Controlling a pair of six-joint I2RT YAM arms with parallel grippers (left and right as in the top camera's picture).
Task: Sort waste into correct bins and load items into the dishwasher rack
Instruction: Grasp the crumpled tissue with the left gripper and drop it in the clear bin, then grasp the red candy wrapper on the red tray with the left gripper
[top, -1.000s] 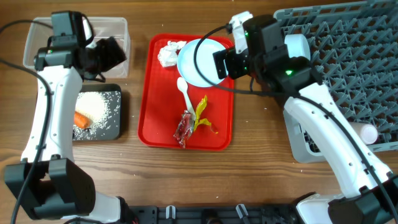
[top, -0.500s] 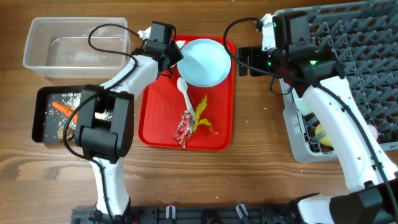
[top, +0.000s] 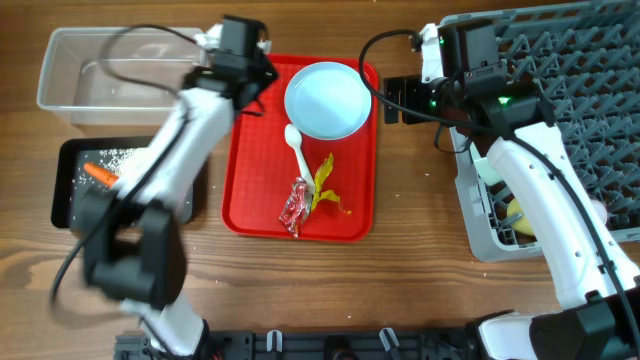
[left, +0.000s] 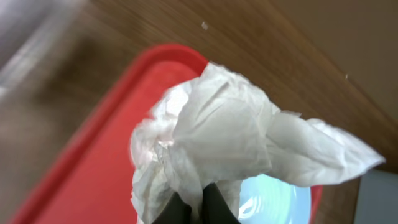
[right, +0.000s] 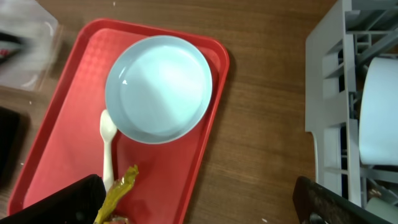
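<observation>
My left gripper (left: 196, 208) is shut on the crumpled white napkin (left: 230, 137), which hangs over the far left corner of the red tray (left: 81, 180). From overhead the left gripper (top: 240, 58) is blurred and hides the napkin. A pale blue bowl (top: 327, 100), the white spoon (top: 297, 150), a yellow wrapper (top: 325, 185) and a red wrapper (top: 297, 207) lie on the tray. My right gripper (top: 395, 100) stands open above bare table between the tray and the grey rack (top: 560, 100), nothing between its fingers. The carrot (top: 98, 174) and rice (top: 125, 157) lie in the black tray (top: 75, 205).
The clear tub (top: 110, 70) stands at the back left, just beyond the black tray. The rack fills the right side, its wall (right: 329, 93) close to my right gripper (right: 199, 205). A yellowish item (top: 515, 212) shows in the rack's near left part.
My left arm swung from the tub to the tray's far left corner and shut on the napkin, which now hangs off the tray. The right gripper drew back right from the bowl, then stayed still.
</observation>
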